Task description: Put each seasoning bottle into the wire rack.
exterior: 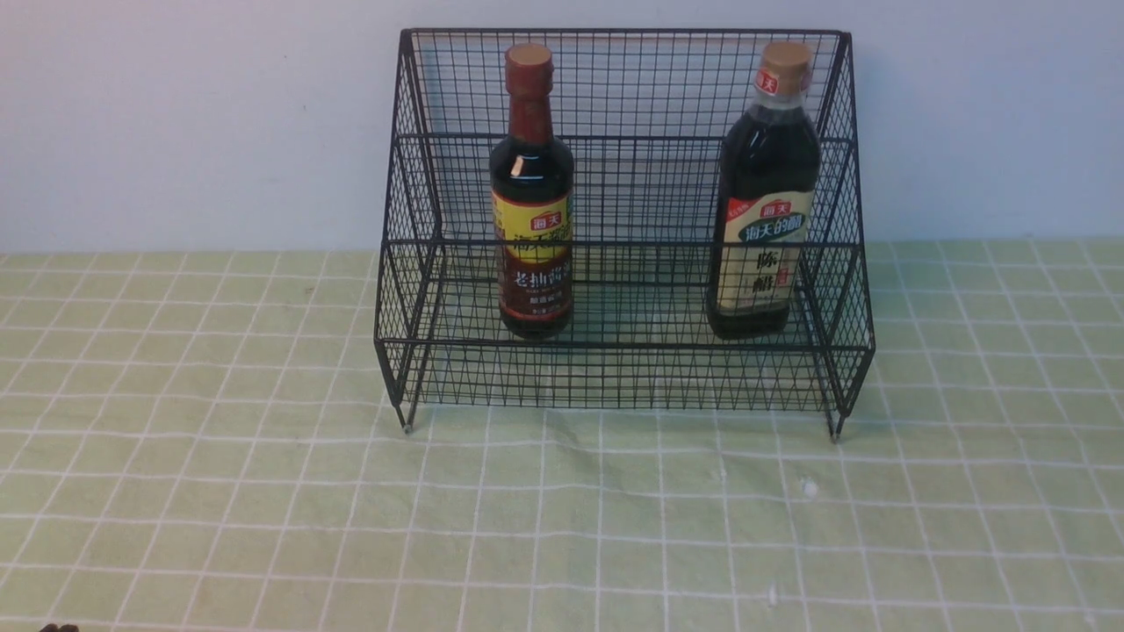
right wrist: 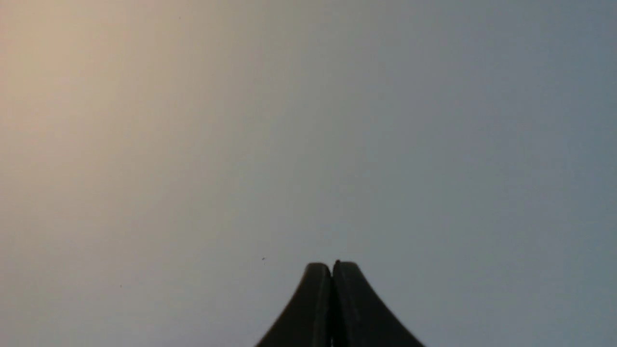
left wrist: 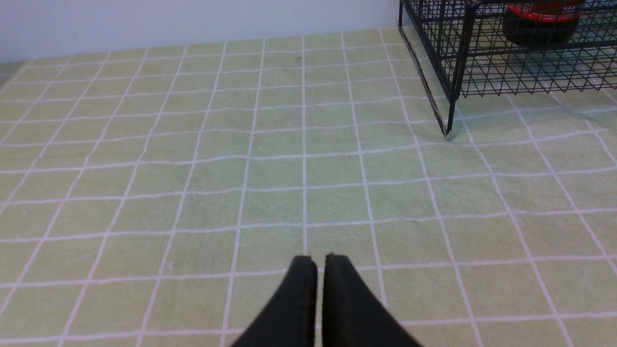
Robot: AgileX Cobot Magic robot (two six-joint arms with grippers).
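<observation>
The black wire rack (exterior: 413,290) stands at the back of the table against the wall. Two seasoning bottles stand upright on its lower tier: the slim one with the yellow and brown label (exterior: 531,202) on the left, the larger one with the cream label (exterior: 766,202) on the right. In the left wrist view my left gripper (left wrist: 320,260) is shut and empty, low over the cloth, well short of the rack's corner foot (left wrist: 448,130); a bottle's base (left wrist: 540,24) shows inside the rack. My right gripper (right wrist: 332,266) is shut and empty, facing only a blank grey wall.
A green cloth with a white grid (exterior: 263,491) covers the table. A plain pale wall (exterior: 176,114) rises behind the rack. A small dark bit of the left arm (exterior: 57,628) peeks in at the front view's lower left edge.
</observation>
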